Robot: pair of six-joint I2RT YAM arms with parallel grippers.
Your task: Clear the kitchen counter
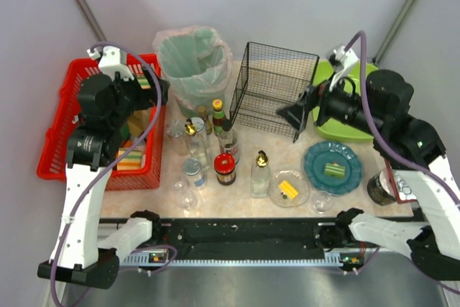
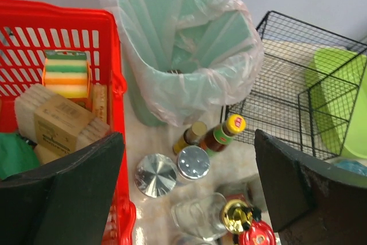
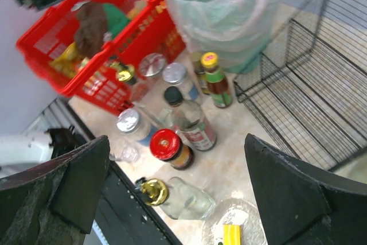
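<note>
Under and all around the bin [image 1: 192, 62], the bench [image 1: 284, 150] spreads as a wide, flat slab with a beige marbled stone pattern. By my reading, the clearing has barely begun. Directly in front of the bin stands a huddle of glassware: a yellow-capped sauce bottle [image 1: 218, 114], a red-lidded jar [image 1: 226, 169], a squat clear bottle with a gold stopper [image 1: 260, 172], and two silver-lidded jars [image 2: 193, 162] among thin clear tumblers. Farther front and right of the bin lie a shallow glass dish [image 1: 274, 193] holding something yellow and a glossy teal plate [image 1: 310, 159] carrying a small green block. Right of the bin, the black wire rack [image 1: 273, 88] looks bare, with a smooth lime-green bowl [image 1: 338, 131] beyond it. Left of the bin, the red slotted plastic basket [image 1: 61, 141] holds striped sponges [image 2: 66, 76] and pale wooden blocks [image 2: 57, 124], so perhaps that much is sorted. The bin's thin, crinkled clear liner shows nothing inside. The left arm [image 1: 100, 116] hangs its jaws over the basket left of the bin, and the right arm [image 1: 359, 102] holds its jaws before the rack. Both pairs gape fully wide and grip nothing.
</note>
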